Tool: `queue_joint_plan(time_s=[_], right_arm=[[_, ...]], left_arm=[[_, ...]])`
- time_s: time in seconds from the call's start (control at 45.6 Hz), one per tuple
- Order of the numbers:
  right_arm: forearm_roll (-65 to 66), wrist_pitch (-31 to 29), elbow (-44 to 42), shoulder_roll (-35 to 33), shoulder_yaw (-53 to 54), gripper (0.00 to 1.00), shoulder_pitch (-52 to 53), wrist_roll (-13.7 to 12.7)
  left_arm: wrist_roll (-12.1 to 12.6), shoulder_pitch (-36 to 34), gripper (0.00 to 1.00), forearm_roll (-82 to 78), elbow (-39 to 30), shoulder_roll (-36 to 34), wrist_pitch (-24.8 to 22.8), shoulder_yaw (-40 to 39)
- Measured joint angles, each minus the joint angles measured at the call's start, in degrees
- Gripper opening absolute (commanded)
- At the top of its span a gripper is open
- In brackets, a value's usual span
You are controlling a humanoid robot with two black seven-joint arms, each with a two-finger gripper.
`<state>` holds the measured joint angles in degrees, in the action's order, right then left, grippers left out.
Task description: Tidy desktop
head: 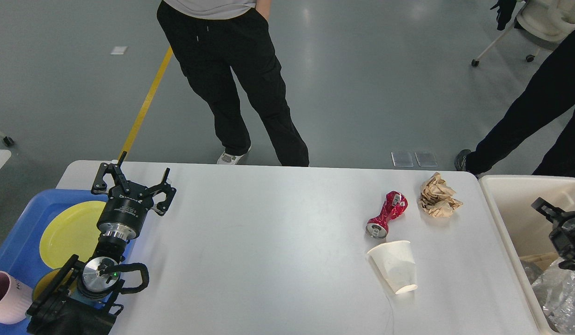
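The white desktop [269,242] carries a crushed red can [387,214], a crumpled brown paper ball [438,201] and a white paper cup [397,267] on its side, all at the right. My left gripper [133,184] is open and empty above the desktop's left edge, beside the blue tray. My right gripper [548,210] hangs over the cream bin at the right edge of the view. Only one of its fingers shows, so its state is unclear.
A blue tray [17,232] at the left holds a yellow plate [69,228] and a pink mug [3,298]. The cream bin [511,223] at the right holds crumpled clear plastic [559,293]. One person [241,83] stands at the far edge; another [538,107] stands at the far right.
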<state>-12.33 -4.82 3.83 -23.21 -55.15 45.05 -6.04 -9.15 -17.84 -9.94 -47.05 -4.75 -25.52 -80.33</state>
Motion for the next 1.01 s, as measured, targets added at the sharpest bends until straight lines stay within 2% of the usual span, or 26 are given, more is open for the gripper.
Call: queue_joint_plan(time_s=[0.11, 0.219, 0.351, 0.46, 0.526, 0.613, 0.767, 0.854, 1.008], right_arm=[[4.78, -6.21, 7.11, -1.93, -0.32, 1.0, 8.75, -0.53], [13.06, -9.12, 18.7, -3.65, -0.56, 1.0, 18.57, -1.25], [21.02, -11.68, 37.16, -4.75, -3.27, 1.0, 32.53, -4.62], [22.45, -16.48, 50.15, -2.63, -8.91, 1.0, 45.4, -6.69], [22.5, -20.36, 55.12, -0.64, -11.09, 1.0, 51.61, -6.93], [22.32, -28.47, 60.11, 1.48, -12.37, 1.0, 59.55, -7.04], [21.4, -40.86, 70.11, 1.81, -12.66, 1.0, 73.98, -7.11], [19.29, -43.42, 78.23, 0.18, -13.1, 1.0, 81.97, -7.19], [15.0, -44.17, 88.54, -1.92, -15.22, 1.0, 91.97, -7.32]], left_arm=[[0.0, 0.0, 0.97, 0.0, 0.0, 0.0, 0.0, 0.0], [0.0, 0.0, 0.97, 0.0, 0.0, 0.0, 0.0, 0.0], [0.0, 0.0, 0.97, 0.0, 0.0, 0.0, 0.0, 0.0], [0.0, 0.0, 0.97, 0.0, 0.0, 0.0, 0.0, 0.0], [0.0, 0.0, 0.97, 0.0, 0.0, 0.0, 0.0, 0.0], [0.01, 0.0, 0.97, 0.0, 0.0, 0.0, 0.0, 0.0], [0.06, 0.0, 0.97, 0.0, 0.0, 0.0, 0.0, 0.0], [0.08, 0.0, 0.97, 0.01, 0.0, 0.0, 0.0, 0.0], [0.07, 0.0, 0.97, 0.0, 0.0, 0.0, 0.0, 0.0]])
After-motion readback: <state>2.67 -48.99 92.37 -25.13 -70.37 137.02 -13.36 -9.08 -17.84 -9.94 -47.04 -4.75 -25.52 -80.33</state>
